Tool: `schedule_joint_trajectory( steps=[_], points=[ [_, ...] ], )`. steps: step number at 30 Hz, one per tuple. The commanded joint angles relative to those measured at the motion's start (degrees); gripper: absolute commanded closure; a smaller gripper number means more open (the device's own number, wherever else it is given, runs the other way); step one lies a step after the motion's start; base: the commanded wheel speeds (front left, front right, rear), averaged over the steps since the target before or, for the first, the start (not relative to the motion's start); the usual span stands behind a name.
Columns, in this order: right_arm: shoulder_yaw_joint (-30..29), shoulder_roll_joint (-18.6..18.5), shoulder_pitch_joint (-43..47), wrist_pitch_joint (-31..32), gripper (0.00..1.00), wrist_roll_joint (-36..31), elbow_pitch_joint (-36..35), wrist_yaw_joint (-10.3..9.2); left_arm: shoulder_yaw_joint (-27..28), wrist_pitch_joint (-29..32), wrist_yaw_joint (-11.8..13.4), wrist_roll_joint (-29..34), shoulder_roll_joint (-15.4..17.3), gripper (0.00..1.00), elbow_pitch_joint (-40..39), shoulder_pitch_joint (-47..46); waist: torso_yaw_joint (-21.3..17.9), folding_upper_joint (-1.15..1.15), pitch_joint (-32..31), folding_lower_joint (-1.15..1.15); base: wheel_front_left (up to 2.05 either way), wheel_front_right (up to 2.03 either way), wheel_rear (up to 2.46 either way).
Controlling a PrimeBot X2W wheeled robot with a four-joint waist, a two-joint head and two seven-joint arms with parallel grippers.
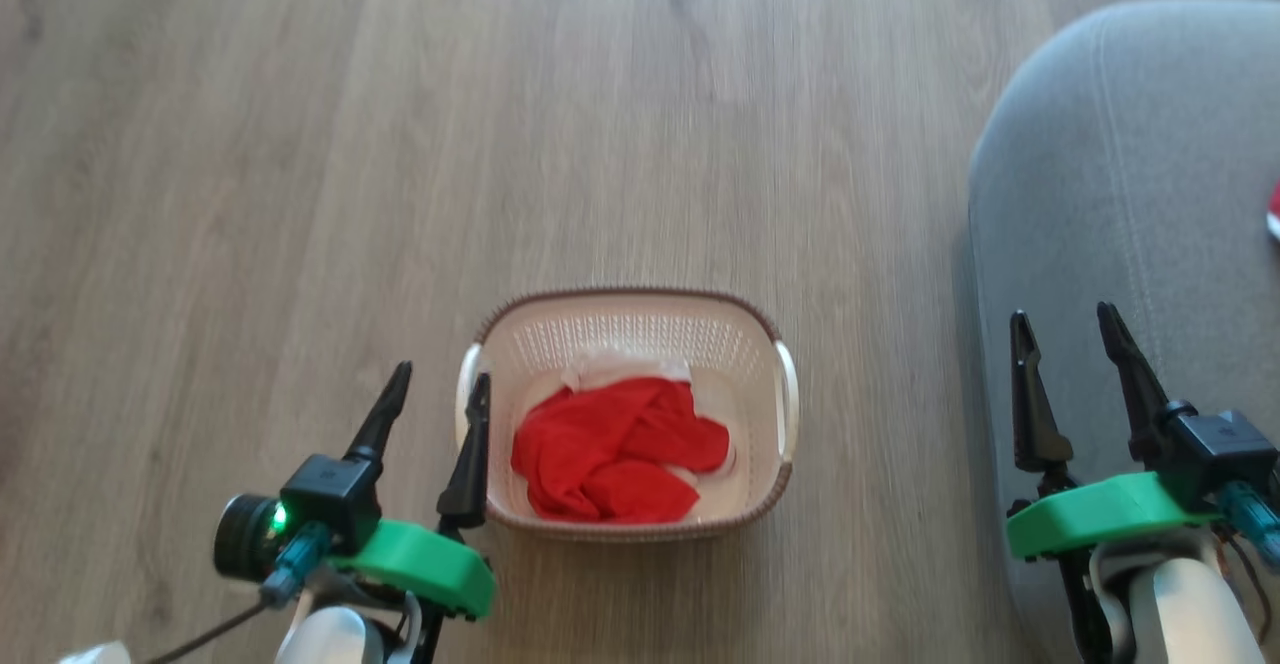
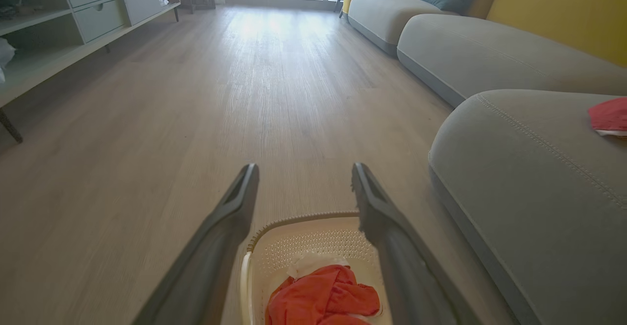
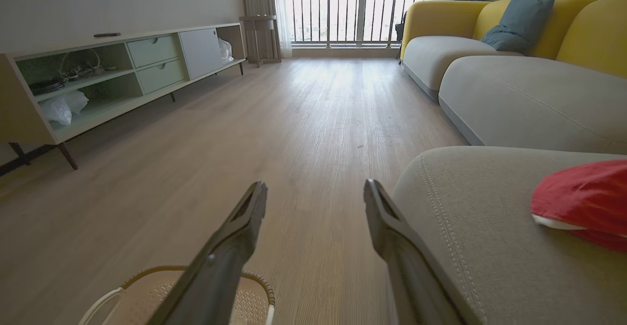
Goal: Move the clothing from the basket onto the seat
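Quick update from the remote station. The basket [image 1: 640, 329] sits on the wood floor [image 1: 400, 144], right in front of the robot and just left of the seat [image 1: 1120, 194]. The clothing [image 1: 610, 454] is bunched up inside it: a crumpled red heap with a bit of white poking out on the far side, lying more toward the basket's near left part. One more red piece [image 3: 583, 200] with a white edge lies on top of the seat, off to the right and well apart from the basket.

The left gripper [image 1: 443, 374] hangs just left of the basket, fingers spread wide with nothing between them. In the head view its right finger crosses the basket's left handle [image 1: 463, 384], and I honestly can't tell if it's touching. The right gripper [image 1: 1062, 314] is over the seat's near left edge, also splayed wide and holding nothing.

Farther off, a low cabinet [image 3: 98, 80] runs along the left wall. More grey sofa sections [image 3: 539, 95] with yellow backs line the right side, with a dark cushion [image 3: 519, 21] on the far one.
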Motion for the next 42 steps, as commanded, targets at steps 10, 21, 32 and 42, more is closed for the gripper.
schedule_joint_trajectory(
  steps=[10, 21, 32, 42],
  points=[
    [2.04, -0.20, -6.97, -0.38, 0.00, -1.91, -2.82, -0.02, 0.80, -0.28, -4.44, 4.59, -0.21, 0.00, 3.48, -8.76, -5.19, 0.00, 15.65, 0.00, 0.00, 0.00, 0.00],
    [4.05, -0.20, -11.88, -0.38, 0.00, -1.05, -5.14, -0.02, -4.91, -0.28, -7.60, 13.29, 6.17, 0.00, 17.22, -24.28, -12.21, 0.00, 34.40, 0.00, 0.00, 0.00, 0.00],
    [8.51, -0.20, -12.87, -0.38, 0.00, 3.76, -6.27, -0.02, -12.10, -0.28, -7.66, 17.26, 12.75, 0.00, 33.75, -39.41, -20.36, 0.00, 44.27, 0.00, 0.00, 0.00, 0.00],
    [12.99, -0.20, -12.73, -0.38, 0.00, 9.46, -7.86, -0.02, -18.01, -0.28, -7.19, 21.85, 18.52, 0.00, 50.85, -48.84, -26.45, 0.00, 49.28, 0.00, 0.00, 0.00, 0.00]
  ],
)
